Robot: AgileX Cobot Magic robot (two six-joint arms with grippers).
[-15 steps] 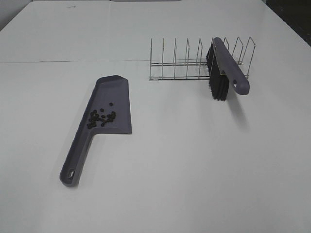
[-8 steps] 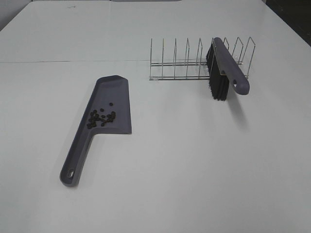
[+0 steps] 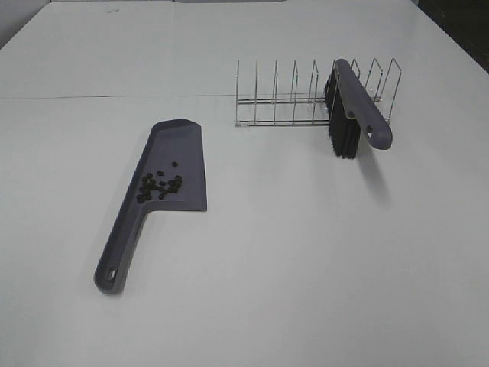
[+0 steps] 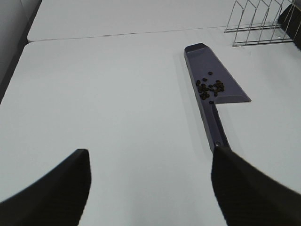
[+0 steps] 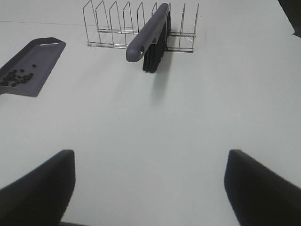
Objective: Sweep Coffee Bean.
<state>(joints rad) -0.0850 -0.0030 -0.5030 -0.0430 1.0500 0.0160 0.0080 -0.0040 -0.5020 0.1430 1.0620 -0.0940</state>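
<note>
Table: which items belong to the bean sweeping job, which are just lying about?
Job:
coffee beans, lying in the dustpan
dustpan, flat on the table
brush, propped in the rack

Lying about:
wire rack, its other slots empty

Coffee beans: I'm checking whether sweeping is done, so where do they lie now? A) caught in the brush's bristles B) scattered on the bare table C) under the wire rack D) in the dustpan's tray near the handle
D: the coffee beans sit clustered inside the dustpan, near the handle end of its tray.
</note>
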